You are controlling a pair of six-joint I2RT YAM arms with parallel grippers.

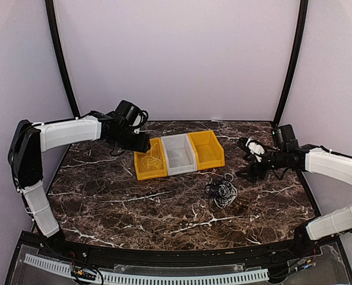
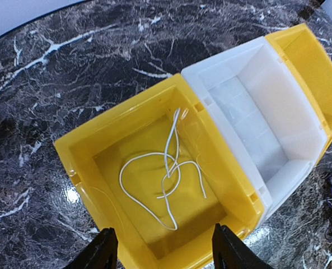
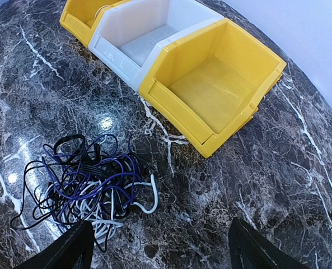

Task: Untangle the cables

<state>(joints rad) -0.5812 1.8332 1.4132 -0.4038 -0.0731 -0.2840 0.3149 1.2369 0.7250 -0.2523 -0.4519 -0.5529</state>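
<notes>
Marble table [image 1: 134, 208]: left tool [image 2: 166, 247] released, hovering over yellow bin [image 2: 76, 162]; right tool [image 3: 160, 246] released above cable tangle [image 3: 87, 185].

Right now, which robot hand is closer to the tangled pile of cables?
Right. The right hand hangs open close beside the tangle, on its right; the left hand is farther off, above the left yellow bin.

Three bins [image 1: 180, 155], touching in a row, block the table's [image 1: 122, 202] middle back. The cable tangle [image 1: 222, 193] lies near the right bin's [image 1: 206, 148] front, bare marble around it. Walls ring the white cable [image 2: 166, 179] in the left bin [image 2: 90, 185]; top open.
</notes>
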